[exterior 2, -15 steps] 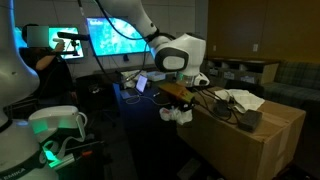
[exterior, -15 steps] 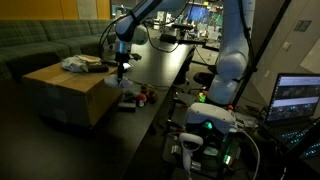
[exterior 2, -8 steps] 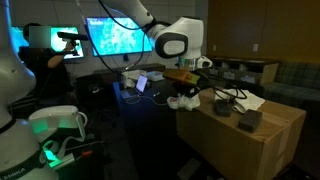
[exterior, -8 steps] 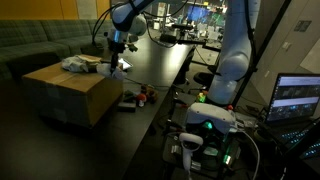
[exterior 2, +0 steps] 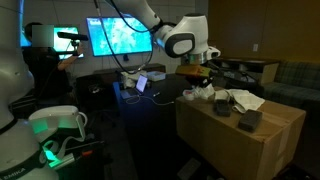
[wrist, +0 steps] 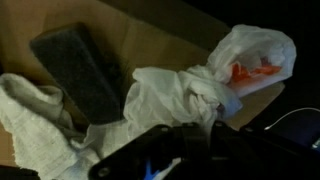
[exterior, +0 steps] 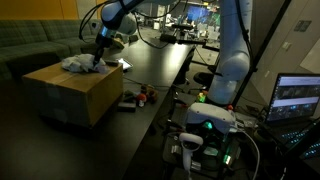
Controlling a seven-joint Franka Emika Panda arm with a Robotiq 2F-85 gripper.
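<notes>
My gripper (exterior: 100,57) hangs over the far end of a cardboard box (exterior: 62,93), also seen in the other exterior view (exterior 2: 200,84). It is shut on a white plastic bag (wrist: 168,98), which dangles just above the box top (exterior 2: 197,96). In the wrist view the gripper (wrist: 185,150) fills the bottom edge with the bag bunched between its fingers. A dark grey block (wrist: 80,70) lies on the box beside the bag. A white rag (wrist: 30,112) lies at the left. The part of the bag with something orange inside (wrist: 255,52) lies at the right.
The box (exterior 2: 240,145) also carries the dark block (exterior 2: 248,120) and white material (exterior 2: 240,100). A long black table (exterior: 160,70) with small items near its edge (exterior: 135,98) stands next to the box. Monitors (exterior 2: 120,38) and a laptop (exterior: 298,98) stand around. A sofa (exterior: 40,45) is behind.
My gripper has risen from beside the box's side and moved over the box top, carrying the white plastic bag with it.
</notes>
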